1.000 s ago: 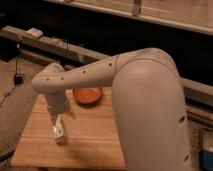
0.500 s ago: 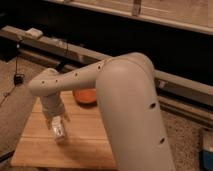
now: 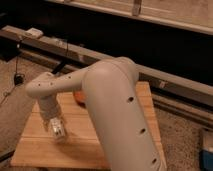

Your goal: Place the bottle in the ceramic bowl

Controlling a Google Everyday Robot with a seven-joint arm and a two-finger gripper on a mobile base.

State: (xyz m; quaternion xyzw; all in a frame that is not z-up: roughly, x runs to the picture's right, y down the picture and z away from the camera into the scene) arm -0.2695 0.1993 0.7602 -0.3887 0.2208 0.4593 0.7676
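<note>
**Pincer low over the desk's left part, bowl mostly hidden behind the arm**

Biggest thing we see is the beige arm [image 3: 117, 110]. It fills the fg from bottom right, bends at a fat elbow near the centre, then runs left and turns down at the wrist.

Under it is the light wooden desk [image 3: 35, 147], w/ bare planks showing at left and along the front edge. Behind the desk a long dark ledge [image 3: 170, 85] crosses the bg from upper left to right.

The ceramic bowl [image 3: 78, 96] sits toward the back of the desk. Only a thin orange-red sliver shows just left of the arm's thick segment; the rest is covered.

The pincer [image 3: 58, 131] hangs off the wrist, pointing down over the desk's left part, well forward and left of the bowl. It is partly open, but we can't tell whether it has hold of anything. A pale shape shows at its tip, and we can't tell whether that is the bottle or part of the pincer. We can't pick out the bottle anywhere else.

Small stuff:
- a thin cable [image 3: 17, 60] drops at far left
- a white box [image 3: 34, 32] sits on the ledge
- a blue item [image 3: 207, 150] sits at the right edge
</note>
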